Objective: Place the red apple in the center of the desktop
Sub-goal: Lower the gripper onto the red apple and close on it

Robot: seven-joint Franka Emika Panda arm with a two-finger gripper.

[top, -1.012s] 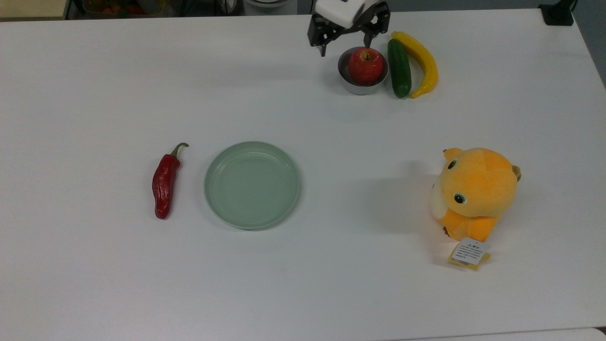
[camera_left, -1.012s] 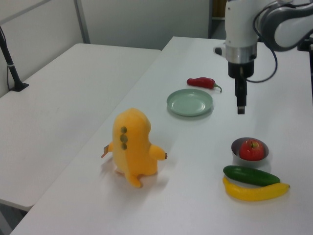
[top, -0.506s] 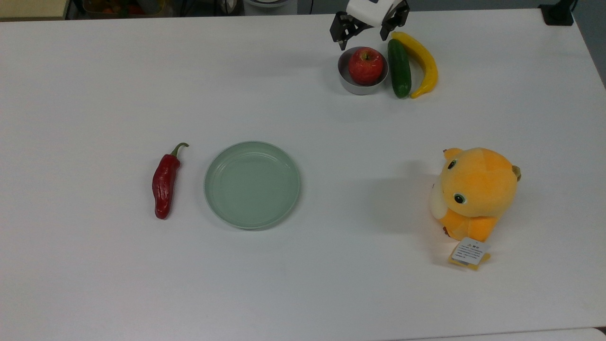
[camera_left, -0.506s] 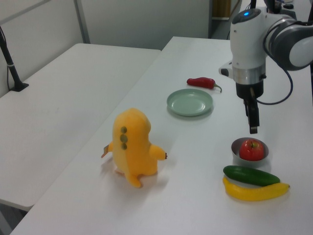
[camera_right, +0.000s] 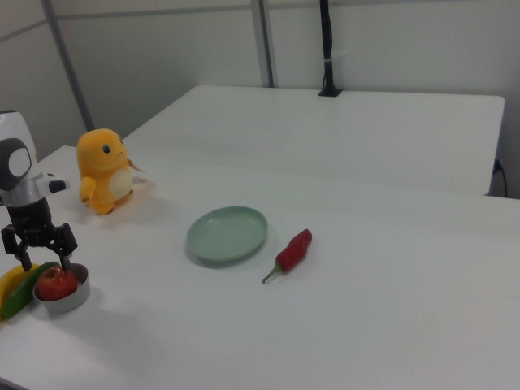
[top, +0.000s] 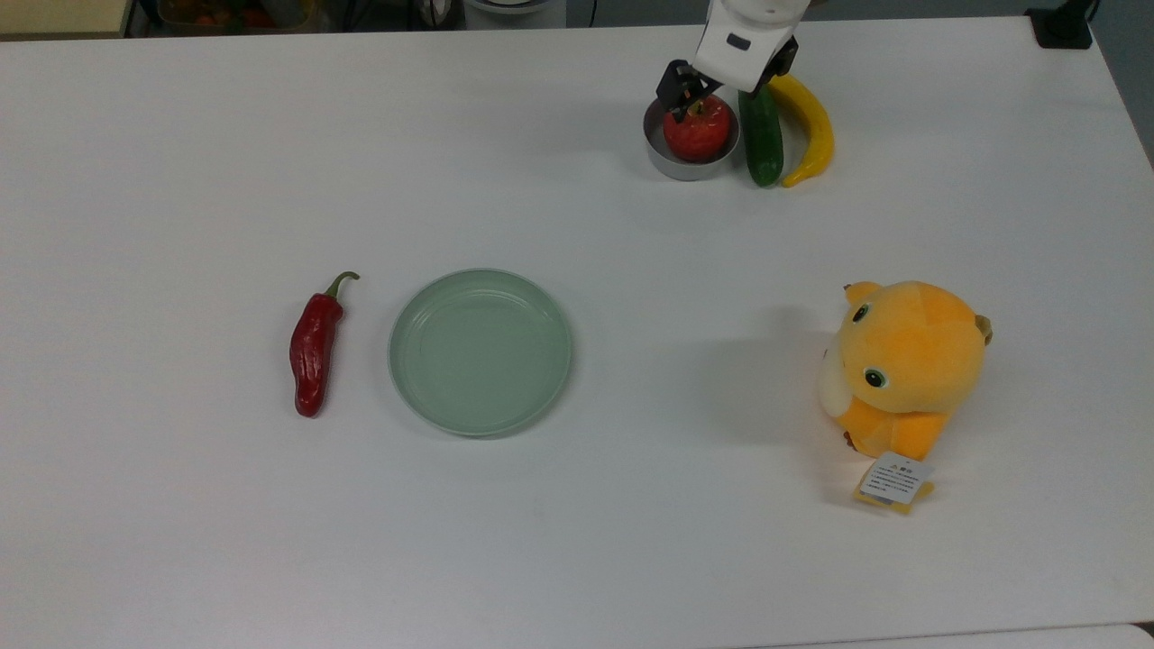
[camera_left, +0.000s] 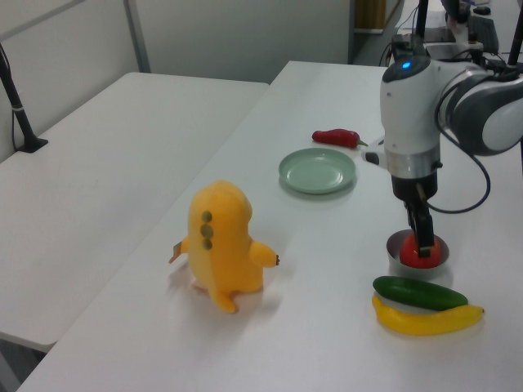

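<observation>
- Plain white desk (top: 631, 541), carrying everything below.
- Nearest in the top view: orange plush toy (top: 906, 365), upright, at the top view's right, with a paper tag (top: 892, 482) hanging at its arm.
- Mid-desk: pale-green plate (top: 393, 351), round, lying flat (slightly toward the top view's left of centre).
- Just beside the plate, on the top view's left: wrinkled red chili (top: 313, 347), lying lengthwise, green stem pointing to the far side, not touching the plate.
- Far side, the top view's right of centre: small metal bowl (top: 672, 167) with the red apple (top: 699, 135) sitting inside, stem up. Well apart from the desk's centre.
- Just beside the bowl on the top view's right: dark green cucumber (top: 764, 144), then a yellow banana (top: 811, 126) curved against it.
- Over the bowl: white robot arm (camera_left: 413, 114) pointing straight down, jaws lowered around the apple (right view clearest).
- Jaws spread, one finger on each side of the apple, tips down at about the level of its top, not seen pressing on it.
</observation>
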